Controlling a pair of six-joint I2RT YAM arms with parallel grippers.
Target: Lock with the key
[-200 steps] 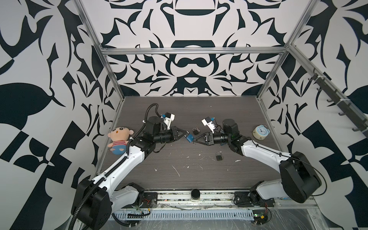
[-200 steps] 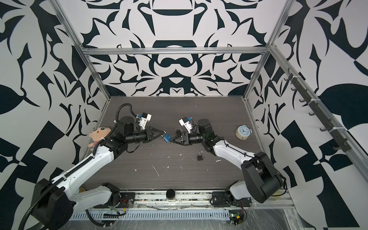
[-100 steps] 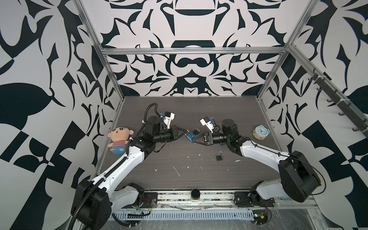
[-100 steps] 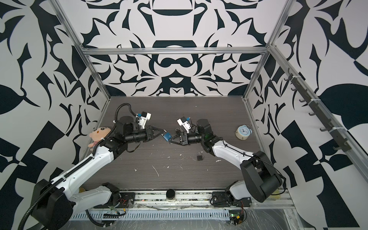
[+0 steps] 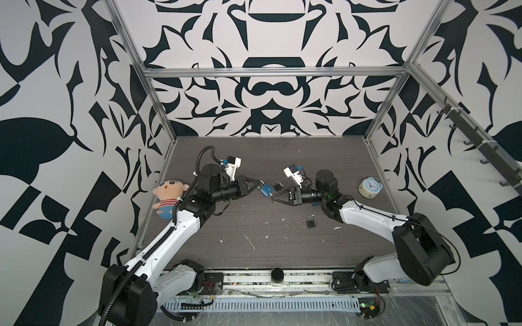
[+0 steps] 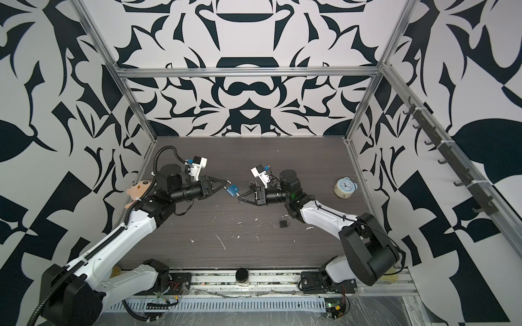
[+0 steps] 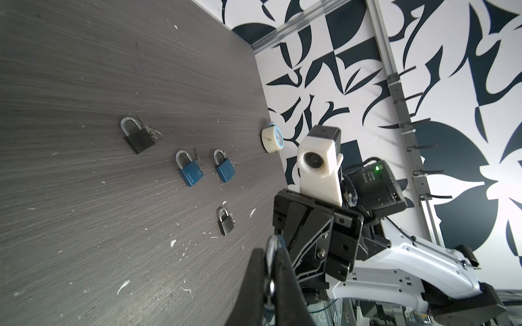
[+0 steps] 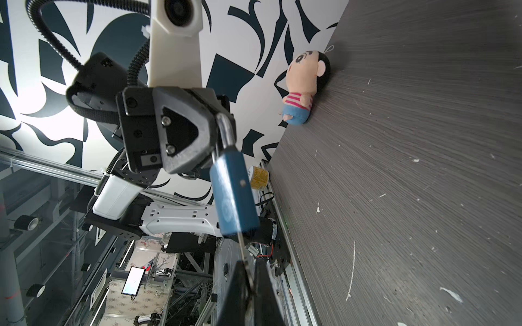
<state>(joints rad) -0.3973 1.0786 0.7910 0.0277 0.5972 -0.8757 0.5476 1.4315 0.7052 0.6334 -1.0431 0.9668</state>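
Observation:
A blue padlock hangs in the air over the middle of the table. My left gripper is shut on its silver shackle, seen edge-on in the left wrist view. A thin metal key sticks out of the bottom of the padlock body. My right gripper faces it from the right and is shut on the key's outer end. In the right wrist view the left gripper pinches the shackle from above.
On the dark wood table lie a black padlock, two blue padlocks and a small dark padlock. An alarm clock stands at the right wall, a plush doll at the left wall.
My right gripper has moved a little left to the hanging padlock and closed on the key. The left arm has moved the padlock a little up and to the left.

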